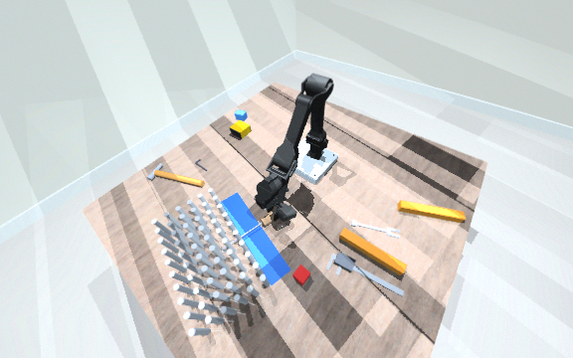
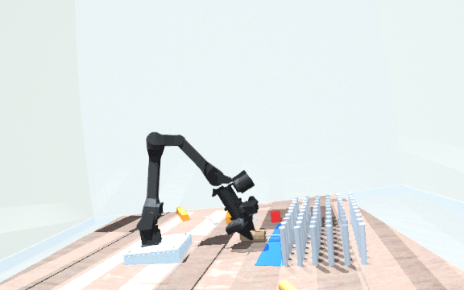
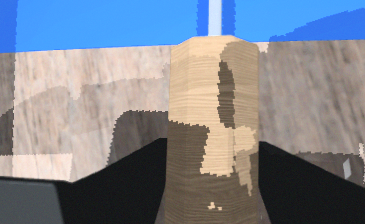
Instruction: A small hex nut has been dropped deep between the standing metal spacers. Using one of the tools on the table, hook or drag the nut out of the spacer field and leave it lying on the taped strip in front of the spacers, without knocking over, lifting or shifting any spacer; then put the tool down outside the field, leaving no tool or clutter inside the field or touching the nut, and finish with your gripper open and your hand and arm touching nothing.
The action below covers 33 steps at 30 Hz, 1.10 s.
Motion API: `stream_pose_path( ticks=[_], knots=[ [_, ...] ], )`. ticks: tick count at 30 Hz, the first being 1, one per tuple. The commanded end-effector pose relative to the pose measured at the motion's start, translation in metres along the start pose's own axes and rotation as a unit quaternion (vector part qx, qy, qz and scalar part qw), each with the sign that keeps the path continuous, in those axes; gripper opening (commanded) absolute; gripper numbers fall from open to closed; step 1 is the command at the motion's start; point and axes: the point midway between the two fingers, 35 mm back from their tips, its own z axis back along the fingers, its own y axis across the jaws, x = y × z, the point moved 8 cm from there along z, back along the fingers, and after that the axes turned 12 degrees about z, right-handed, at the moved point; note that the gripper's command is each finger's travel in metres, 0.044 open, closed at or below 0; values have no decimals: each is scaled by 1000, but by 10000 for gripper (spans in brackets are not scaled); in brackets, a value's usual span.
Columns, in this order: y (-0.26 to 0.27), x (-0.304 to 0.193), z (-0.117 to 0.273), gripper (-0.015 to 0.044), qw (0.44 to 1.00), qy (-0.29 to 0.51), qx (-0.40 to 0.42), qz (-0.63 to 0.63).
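Observation:
My gripper point(image 1: 275, 217) point(image 2: 250, 236) point(image 3: 211, 149) is shut on the wooden handle point(image 1: 267, 220) point(image 2: 259, 235) point(image 3: 195, 85) of a thin-rod tool, low over the table on the arm's side of the blue taped strip point(image 1: 268, 251) point(image 2: 271, 254) point(image 3: 108, 25). The tool's pale rod point(image 1: 252, 229) point(image 2: 273, 234) point(image 3: 214, 17) runs across above the strip toward the spacers. Its far end is hidden among them. The metal spacers point(image 1: 200, 331) point(image 2: 362, 247) stand upright in several rows beyond the strip. I cannot make out the hex nut in any view.
A red cube point(image 1: 301, 274) point(image 2: 275, 217) lies near the strip's end. A scraper-like tool point(image 1: 378, 281), two orange bars point(image 1: 372, 252) point(image 1: 432, 211) and a wrench point(image 1: 375, 229) lie on one side. A hammer point(image 1: 179, 178), hex key point(image 1: 201, 164), yellow block point(image 1: 241, 129) and blue block point(image 1: 241, 114) lie on the other.

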Motion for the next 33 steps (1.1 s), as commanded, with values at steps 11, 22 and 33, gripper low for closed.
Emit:
stream_pose_path(
  ticks=[11, 22, 33],
  knots=[
    [1, -9, 4, 0, 1000, -1, -2, -2],
    [3, -15, 7, 0, 1000, -1, -2, -2],
    [4, -22, 10, 0, 1000, -1, -2, -2]
  ],
)
